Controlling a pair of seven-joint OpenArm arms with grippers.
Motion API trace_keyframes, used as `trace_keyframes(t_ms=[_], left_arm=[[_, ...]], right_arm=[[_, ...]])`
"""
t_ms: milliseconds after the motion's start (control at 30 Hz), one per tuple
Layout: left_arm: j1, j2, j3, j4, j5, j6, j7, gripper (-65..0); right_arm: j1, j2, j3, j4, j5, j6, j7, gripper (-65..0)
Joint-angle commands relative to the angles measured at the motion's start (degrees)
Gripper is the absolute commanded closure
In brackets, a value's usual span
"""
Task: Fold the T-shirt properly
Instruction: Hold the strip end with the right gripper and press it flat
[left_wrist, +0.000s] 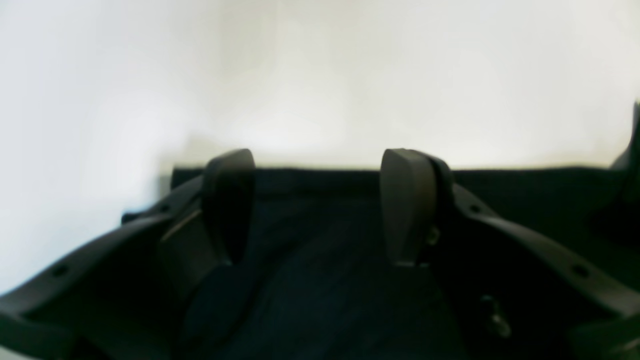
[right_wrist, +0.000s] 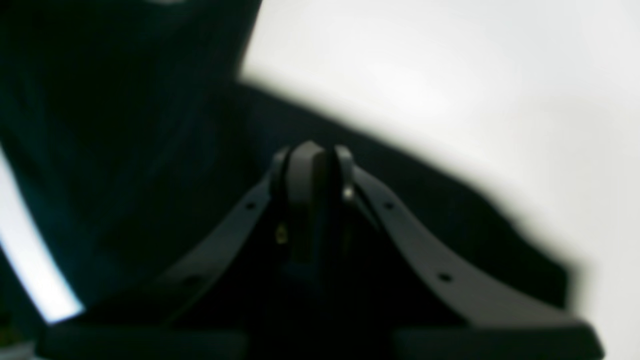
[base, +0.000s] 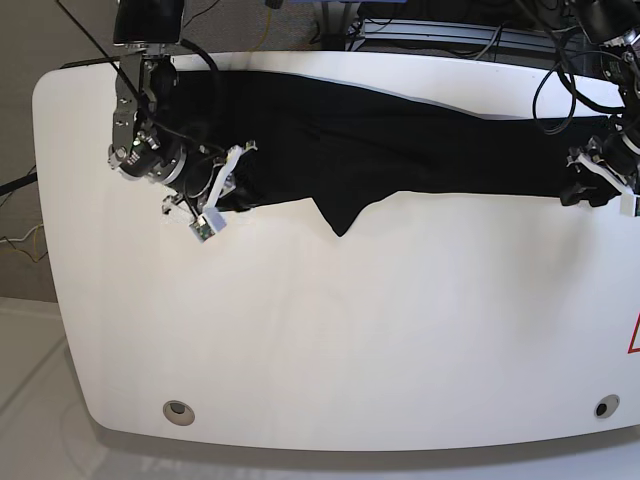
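The black T-shirt (base: 400, 150) lies stretched in a long band along the far side of the white table, with a pointed flap hanging toward the middle. At its left end my right gripper (base: 235, 170) is raised above the cloth. In the right wrist view that gripper (right_wrist: 311, 165) has its fingertips nearly together above the T-shirt (right_wrist: 125, 150). At the band's right end is my left gripper (base: 585, 185). In the left wrist view this gripper (left_wrist: 318, 200) is open, its fingers spread above the T-shirt (left_wrist: 320, 280) with nothing pinched.
The white table (base: 350, 330) has a round hole near each front corner, one on the left (base: 179, 410) and one on the right (base: 600, 407). A red mark (base: 633, 335) sits at its right edge. Cables and frames crowd the space behind the far edge (base: 450, 30).
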Motion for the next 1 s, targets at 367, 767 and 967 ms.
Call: trace_keyframes(t_ms=[367,767,967], left_arm=[[-0.60,0.36,-1.85,-1.89,-0.34,-0.23,-0.38,-36.4],[-1.82,-0.78,-7.36,-8.56,-0.94,-0.44,-0.44,-36.9],[-2.88,-0.01,-5.68,-10.22,1.08,0.39,-0.68,-36.9]], right_arm=[[2.69,0.24,-0.07,-5.48,-4.37,0.32,3.28,-1.9],[0.97,0.94,-2.43,-6.91,-2.01,0.32,1.95,-3.1],[1.03,0.70,-2.95,-7.62,-1.51,0.32,1.66,-2.4]])
